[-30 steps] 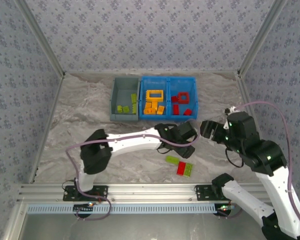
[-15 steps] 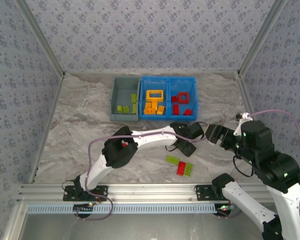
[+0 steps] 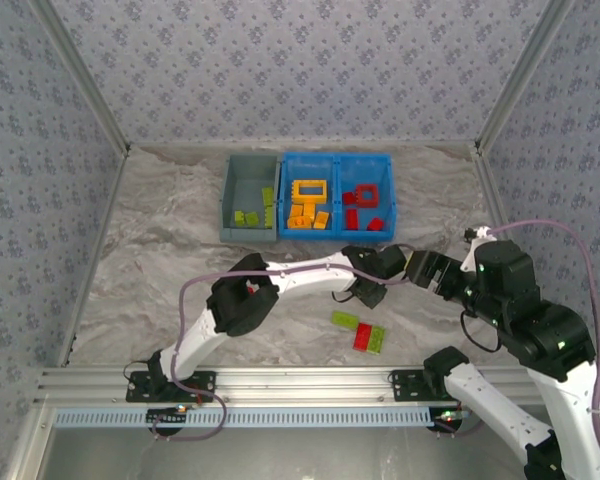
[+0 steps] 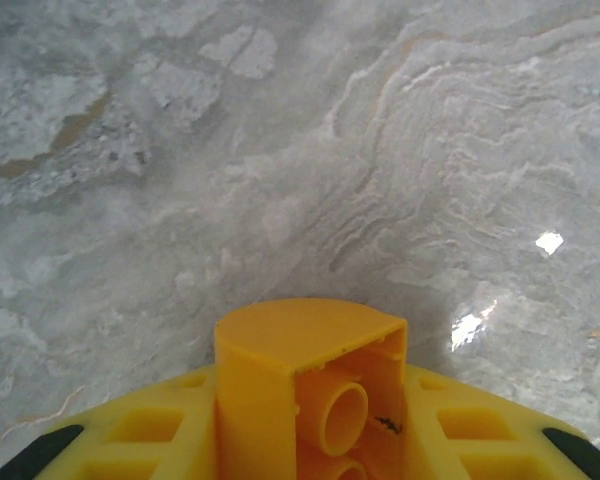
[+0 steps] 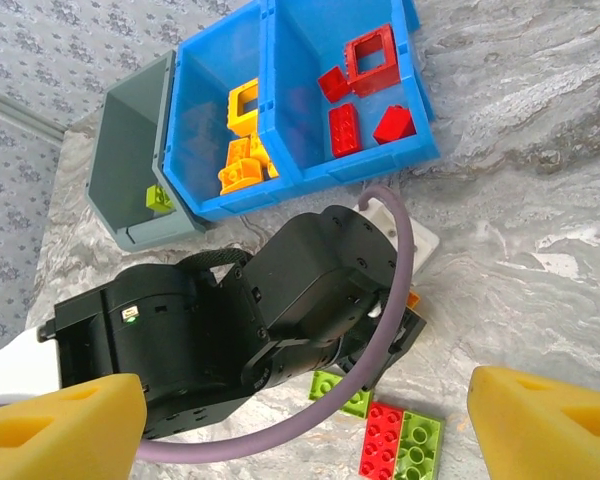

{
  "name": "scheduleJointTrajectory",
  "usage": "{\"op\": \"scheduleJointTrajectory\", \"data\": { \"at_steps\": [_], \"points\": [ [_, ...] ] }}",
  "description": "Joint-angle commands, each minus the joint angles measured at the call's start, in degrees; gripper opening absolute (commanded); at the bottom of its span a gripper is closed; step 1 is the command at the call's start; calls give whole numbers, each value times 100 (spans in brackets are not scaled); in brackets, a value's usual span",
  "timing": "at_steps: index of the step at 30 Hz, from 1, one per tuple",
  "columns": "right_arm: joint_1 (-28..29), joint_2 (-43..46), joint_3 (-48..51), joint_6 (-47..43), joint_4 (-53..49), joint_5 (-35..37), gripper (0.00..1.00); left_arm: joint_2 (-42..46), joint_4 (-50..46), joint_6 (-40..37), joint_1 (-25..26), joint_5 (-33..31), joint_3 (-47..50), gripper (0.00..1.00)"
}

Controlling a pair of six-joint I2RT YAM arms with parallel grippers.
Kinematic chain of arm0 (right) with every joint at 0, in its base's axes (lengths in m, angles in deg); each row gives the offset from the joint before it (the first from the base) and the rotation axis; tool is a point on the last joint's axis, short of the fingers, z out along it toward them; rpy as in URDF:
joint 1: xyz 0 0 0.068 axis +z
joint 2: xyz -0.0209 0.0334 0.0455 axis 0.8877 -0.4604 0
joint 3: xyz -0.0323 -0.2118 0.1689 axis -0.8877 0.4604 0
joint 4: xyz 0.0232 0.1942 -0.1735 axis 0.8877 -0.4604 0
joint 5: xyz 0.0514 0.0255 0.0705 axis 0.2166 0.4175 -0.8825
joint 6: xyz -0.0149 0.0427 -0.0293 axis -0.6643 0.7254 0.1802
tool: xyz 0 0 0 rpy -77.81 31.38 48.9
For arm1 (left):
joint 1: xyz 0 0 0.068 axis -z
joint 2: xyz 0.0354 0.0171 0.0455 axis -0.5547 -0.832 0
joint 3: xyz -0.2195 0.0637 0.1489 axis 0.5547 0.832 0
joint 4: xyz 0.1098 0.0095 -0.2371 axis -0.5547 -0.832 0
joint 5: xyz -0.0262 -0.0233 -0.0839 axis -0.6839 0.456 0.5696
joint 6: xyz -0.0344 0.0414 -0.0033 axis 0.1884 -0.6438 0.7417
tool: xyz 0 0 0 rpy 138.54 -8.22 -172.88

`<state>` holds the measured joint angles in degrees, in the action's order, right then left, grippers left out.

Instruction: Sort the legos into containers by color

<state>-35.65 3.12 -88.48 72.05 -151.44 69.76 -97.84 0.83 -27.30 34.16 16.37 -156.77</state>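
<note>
A: At the middle of the table, a little toward its right edge, what has the left gripper (image 4: 310,445) got?

B: An orange-yellow brick (image 4: 315,385), pinched between its yellow fingers (image 4: 150,435), the hollow underside and its tubes facing the wrist camera. The marbled grey table (image 4: 280,150) lies beyond it. Whether the brick touches the surface I cannot tell.

A: And the loose legos?

B: Four. A red one is left of middle, mostly hidden under the left arm. Three are closer to the near edge, just right of middle: a lime green brick (image 3: 345,320), then a red brick (image 3: 363,336) lying side by side against a second green brick (image 3: 378,340).

A: The containers?

B: In a row at the middle of the far edge. The grey bin (image 3: 230,190), on the left-edge side, holds lime green pieces (image 3: 246,217). The blue tray (image 3: 337,157) just beside it has two compartments. Its left one holds orange-yellow pieces (image 3: 302,215), among them a hollow frame (image 3: 309,182). Its right one holds red pieces (image 3: 352,218) and a red frame (image 5: 370,38).

A: The right gripper?

B: The right gripper (image 3: 427,270) hangs just beside the left arm's wrist, on the right-edge side, jaws spread wide with nothing between them. Its own camera shows its two yellow fingers (image 5: 540,420) at the bottom corners and the left arm (image 5: 280,320) ahead of them.
</note>
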Motion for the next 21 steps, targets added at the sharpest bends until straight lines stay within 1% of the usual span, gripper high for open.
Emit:
{"op": "scheduleJointTrajectory", "data": {
  "at_steps": [1, 3, 5, 6, 7, 8, 9, 11, 13, 15, 18, 21],
  "points": [
    [23, 15, 176, -159, 162, -276, 86, 911, 34, 335, -136, -297, 429, 32],
    [26, -88, 451, -318, 428, -668, 86, 1511, 85, 569, -333, -292, 847, 32],
    [47, -306, 684, -373, 728, -1126, 84, 2037, 327, 772, -606, -171, 1175, 32],
    [136, -422, 807, -367, 918, -1308, 82, 2258, 366, 854, -776, -63, 1296, 32],
    [318, -517, 891, -369, 1139, -1296, 81, 2426, 379, 916, -960, 59, 1376, 32],
    [548, -594, 927, -369, 1307, -1136, 81, 2534, 374, 950, -1131, 153, 1413, 32],
    [925, -716, 939, -573, 1465, -843, 81, 2619, 372, 970, -1331, 273, 1423, 32],
    [1601, -1117, 817, -679, 1664, -201, 82, 2632, 329, 954, -1721, 475, 1334, 32],
    [2130, -1683, 544, -783, 1760, 289, 81, 2469, 208, 887, -2083, 655, 1040, 32],
    [2506, -2141, 329, -869, 1886, 787, 81, 2176, 157, 833, -2382, 829, 667, 32],
    [2688, -2502, 320, -992, 2322, 1414, 80, 1523, -144, 784, -2731, 1185, -140, 32],
    [2728, -2826, 321, -1244, 2906, 1900, 80, 765, -509, 704, -2871, 1273, -1204, 32]
  ]
}}
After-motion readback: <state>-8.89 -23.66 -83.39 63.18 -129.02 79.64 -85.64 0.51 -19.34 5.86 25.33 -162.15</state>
